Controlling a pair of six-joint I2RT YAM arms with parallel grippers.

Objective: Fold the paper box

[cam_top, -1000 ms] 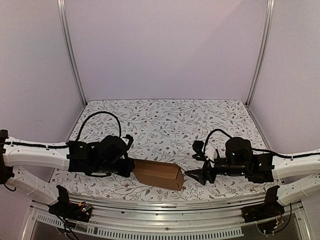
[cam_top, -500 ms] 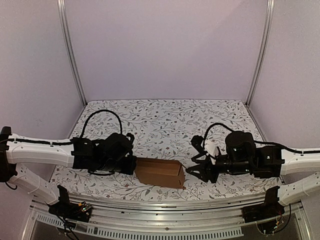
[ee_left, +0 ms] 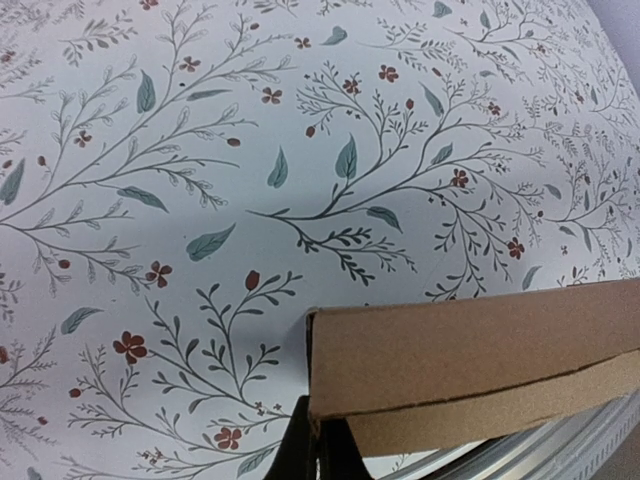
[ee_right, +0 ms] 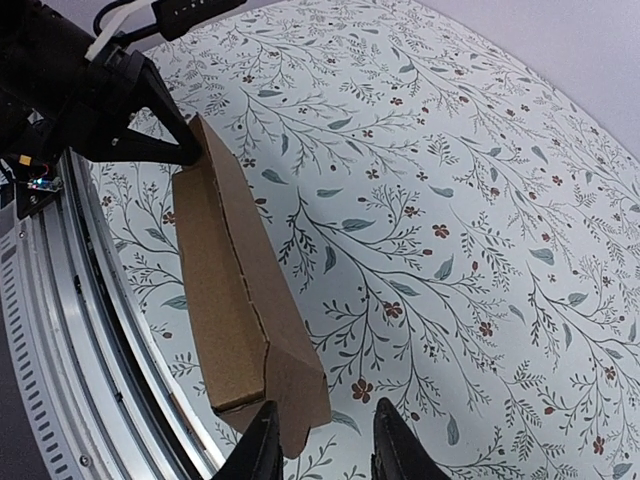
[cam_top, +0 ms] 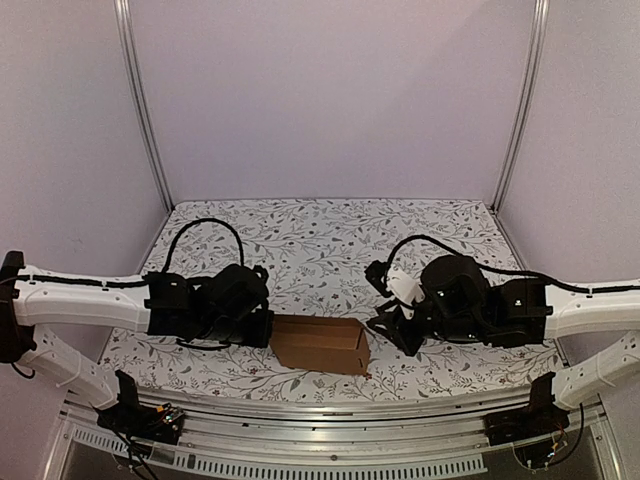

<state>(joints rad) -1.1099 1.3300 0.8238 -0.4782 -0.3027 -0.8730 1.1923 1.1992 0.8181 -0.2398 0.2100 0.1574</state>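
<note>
The paper box (cam_top: pixel 320 343) is a brown cardboard carton lying on the flowered table near the front edge. My left gripper (cam_top: pixel 266 330) is shut on the carton's left end. In the left wrist view its black fingers (ee_left: pixel 300 452) pinch the bottom corner of the cardboard (ee_left: pixel 470 350). My right gripper (cam_top: pixel 383 328) is open just right of the carton's right end. In the right wrist view the carton (ee_right: pixel 235 280) runs away from me, and its near end flap sits between my open fingers (ee_right: pixel 262 445), close to the left one. The right gripper's middle (ee_right: pixel 325 450) is over the table.
An aluminium rail (cam_top: pixel 320 408) runs along the table's front edge, right beside the carton, and shows in the right wrist view (ee_right: pixel 60 330). The left arm's black wrist (ee_right: pixel 90 90) is at the carton's far end. Pale walls close in the back and sides.
My right arm has turned and partly closed its gripper beside the carton's right end. The left gripper has shifted slightly right and keeps hold of the carton.
</note>
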